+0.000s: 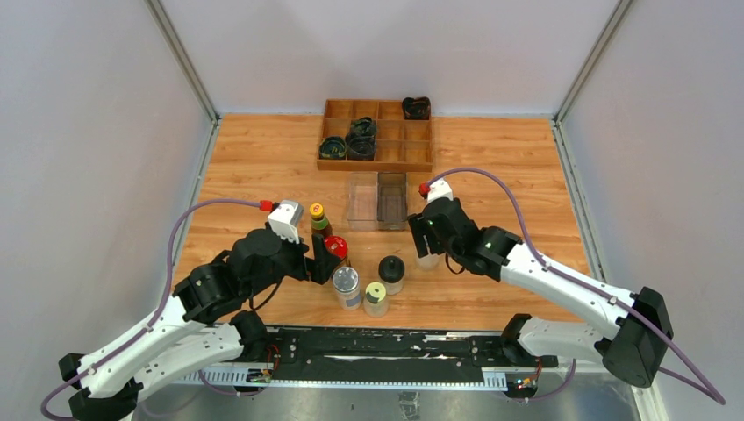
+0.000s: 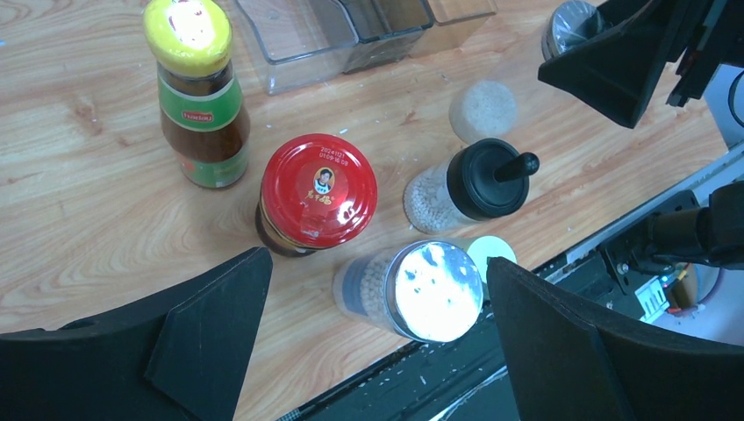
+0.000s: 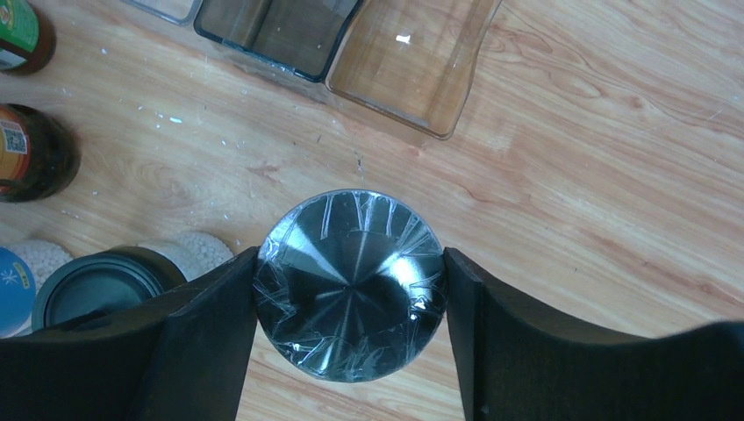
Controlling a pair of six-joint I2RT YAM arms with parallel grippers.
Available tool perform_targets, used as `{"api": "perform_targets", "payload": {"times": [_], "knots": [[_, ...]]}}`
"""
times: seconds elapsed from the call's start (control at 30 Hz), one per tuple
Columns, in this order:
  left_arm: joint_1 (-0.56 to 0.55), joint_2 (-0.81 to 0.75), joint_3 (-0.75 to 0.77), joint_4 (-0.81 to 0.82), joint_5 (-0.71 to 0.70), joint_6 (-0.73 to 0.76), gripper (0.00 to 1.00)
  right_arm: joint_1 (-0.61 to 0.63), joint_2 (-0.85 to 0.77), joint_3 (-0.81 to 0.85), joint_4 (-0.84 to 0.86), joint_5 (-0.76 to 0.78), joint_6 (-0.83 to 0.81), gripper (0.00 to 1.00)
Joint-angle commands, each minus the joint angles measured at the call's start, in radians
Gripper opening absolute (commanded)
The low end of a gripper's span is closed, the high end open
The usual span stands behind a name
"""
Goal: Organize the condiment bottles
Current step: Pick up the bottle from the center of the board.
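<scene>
A wrapped silver-lidded jar point(image 3: 351, 333) stands on the wooden table point(image 1: 526, 175), just near of the clear tray point(image 1: 351, 200). The right gripper point(image 3: 351, 272) is clamped on it from above with a finger against each side of the lid, probably so it can rise straight up and clear the tray's near wall. To its left huddle the black-domed bottle point(image 1: 391, 268), pale-capped jar point(image 1: 375, 295), second silver-lidded jar point(image 1: 346, 281), red-capped jar point(image 1: 336, 248) and yellow-capped sauce bottle point(image 1: 317, 215), with the left gripper point(image 2: 373, 263) poised above them, its fingers spread wide and holding nothing. Bare wood lies open to the right of the held jar, while the black-domed bottle crowds its left side.
</scene>
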Motion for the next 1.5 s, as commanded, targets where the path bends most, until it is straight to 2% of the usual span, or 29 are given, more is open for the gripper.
{"api": "perform_targets", "payload": {"times": [0.0,0.2,0.47,0.9,1.47], "knots": [[-0.009,0.006,0.011,0.008,0.011,0.0,1.0,-0.017,0.017,-0.025,0.008,-0.019,0.004,0.64],[-0.009,0.008,0.011,0.009,0.012,0.002,1.0,-0.018,0.012,0.003,-0.009,-0.019,-0.008,0.39],[-0.008,0.006,0.005,0.009,0.014,0.002,1.0,-0.017,-0.008,0.099,-0.109,-0.005,-0.019,0.24],[-0.009,0.011,-0.002,0.009,0.018,-0.001,1.0,-0.017,-0.034,0.25,-0.238,0.012,-0.037,0.22],[-0.009,0.005,-0.011,0.013,0.025,-0.01,1.0,-0.018,0.052,0.47,-0.299,0.054,-0.114,0.21]]}}
